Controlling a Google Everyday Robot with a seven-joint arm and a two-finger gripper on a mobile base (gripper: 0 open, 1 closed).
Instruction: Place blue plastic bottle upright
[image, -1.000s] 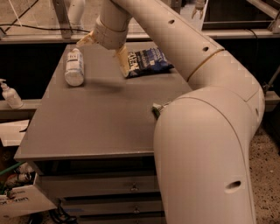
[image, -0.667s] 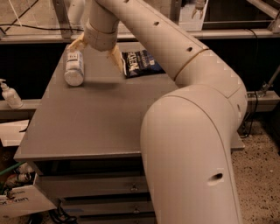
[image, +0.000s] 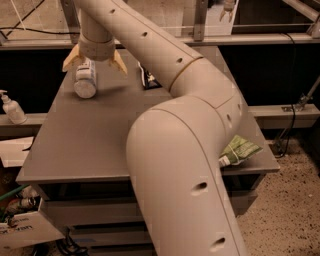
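Observation:
The blue plastic bottle lies on its side at the far left of the grey table, its round end towards the camera and its far end hidden under my wrist. My gripper hangs just above that far end, open. Its two yellowish fingers stand spread, one on each side of the bottle. I cannot tell whether they touch it. My big cream arm crosses the middle of the view and hides much of the table's right half.
A dark snack bag lies at the back of the table, mostly hidden behind the arm. A green packet sits at the table's right edge. A white pump dispenser stands on a ledge to the left.
My gripper has moved left, from beside the bottle to right over its far end, and the arm has swung left with it. The bottle has not moved.

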